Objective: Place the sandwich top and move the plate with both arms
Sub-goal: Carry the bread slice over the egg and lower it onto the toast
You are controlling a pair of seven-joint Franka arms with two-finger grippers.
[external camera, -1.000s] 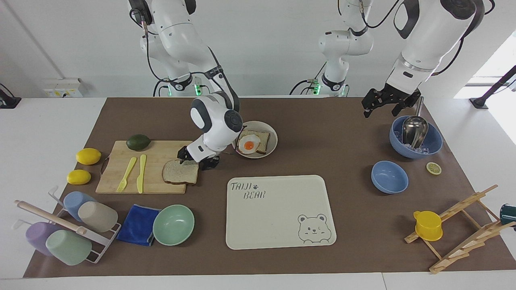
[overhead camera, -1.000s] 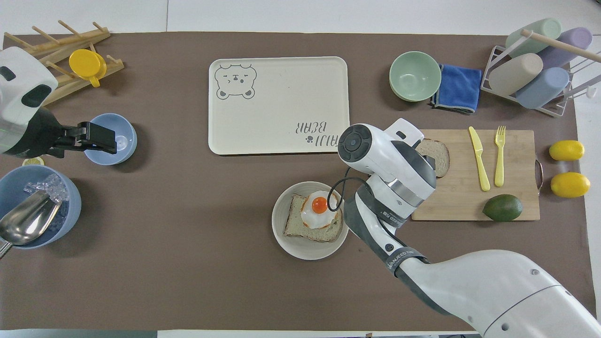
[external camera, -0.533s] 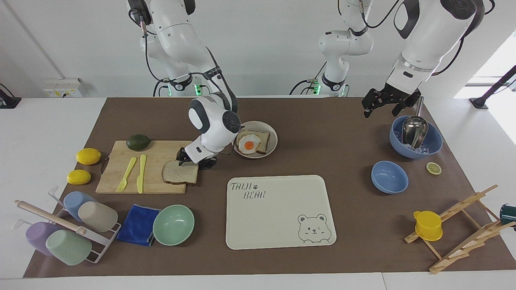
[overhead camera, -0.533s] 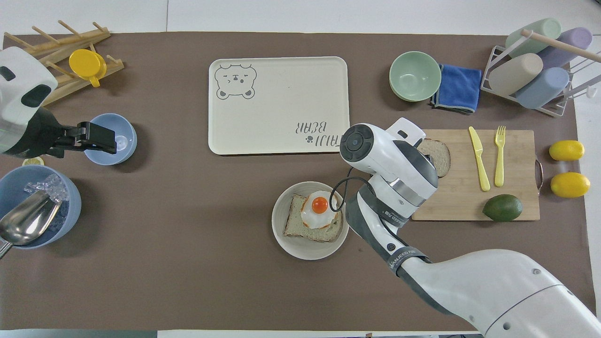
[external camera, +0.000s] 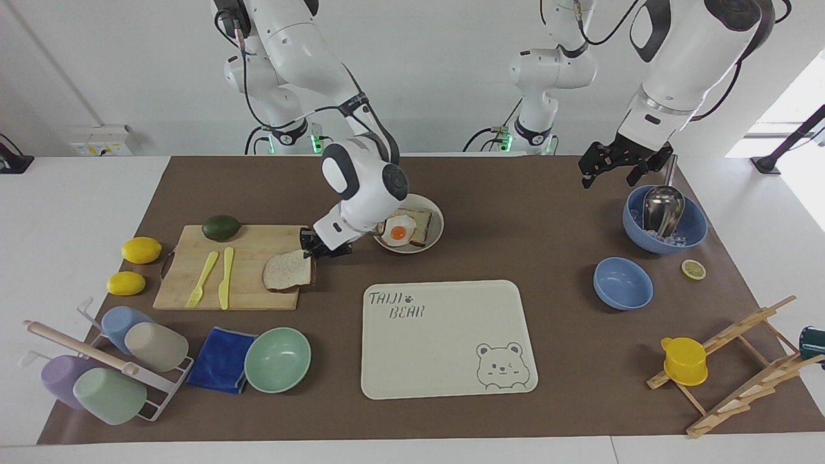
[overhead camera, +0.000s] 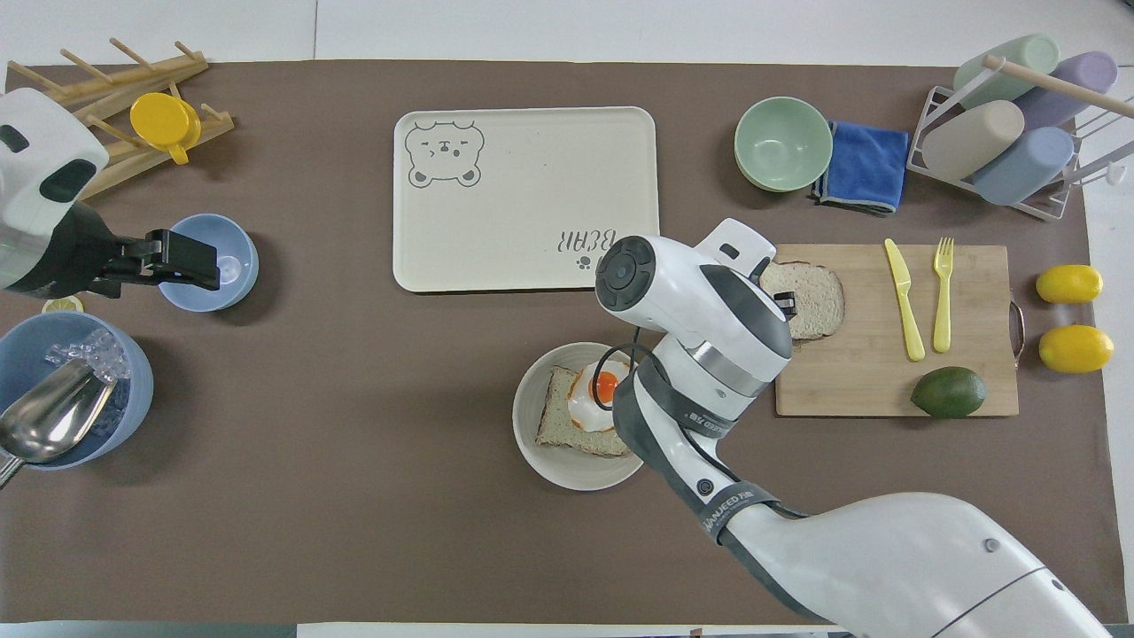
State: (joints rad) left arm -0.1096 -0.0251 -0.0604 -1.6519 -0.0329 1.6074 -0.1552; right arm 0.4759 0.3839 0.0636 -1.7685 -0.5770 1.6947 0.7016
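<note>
- Beside the plate (external camera: pixel 436 222), toward the right arm's end, the right gripper (external camera: pixel 314 248) is closed on the bread (external camera: pixel 287 271), lifting it off the board (external camera: pixel 193 283).
- On the plate, the egg slice (external camera: pixel 406 227) lies uncovered.
- Left gripper (external camera: pixel 609 169) waits open; topping and plate move remain.

A plain white wall (external camera: pixel 438 77) rises past my white table (external camera: pixel 77 212). Brown matting (external camera: pixel 515 219) covers it; daylight enters at one side

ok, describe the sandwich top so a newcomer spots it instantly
Find the wooden cutting board toward the right arm's end of the table. The sandwich top sits at the board's edge nearest the plate, pinched by the right gripper. It is plain; the plate's slice carries a fried egg.
</note>
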